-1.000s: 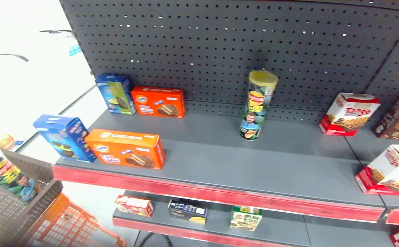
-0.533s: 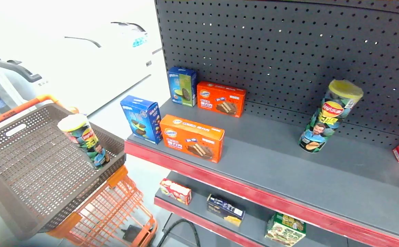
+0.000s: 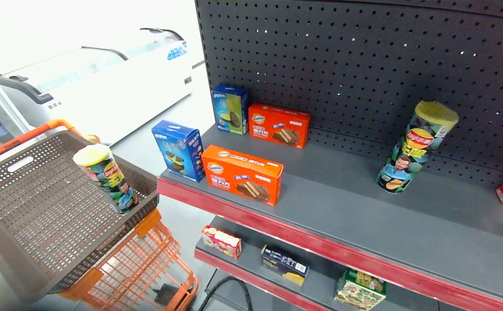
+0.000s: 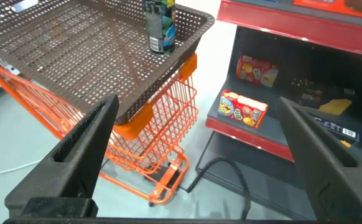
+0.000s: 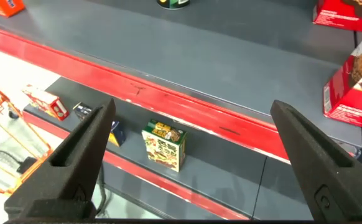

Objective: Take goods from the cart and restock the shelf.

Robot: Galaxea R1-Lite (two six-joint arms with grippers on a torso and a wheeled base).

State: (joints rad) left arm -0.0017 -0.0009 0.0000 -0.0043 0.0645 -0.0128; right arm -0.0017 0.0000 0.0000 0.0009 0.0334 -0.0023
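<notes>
Chip canister (image 3: 104, 178) stands upright in the brown basket (image 3: 27, 216) atop the orange cart (image 3: 139, 268), beside the shelf (image 3: 342, 207), where a second canister (image 3: 413, 147) stands near the pegboard (image 3: 342, 52). Left gripper (image 4: 196, 155) and right gripper (image 5: 190, 155) hang with fingers spread wide, holding nothing. Since half a second earlier nothing has shifted; the swing of view before that is the camera's.
</notes>
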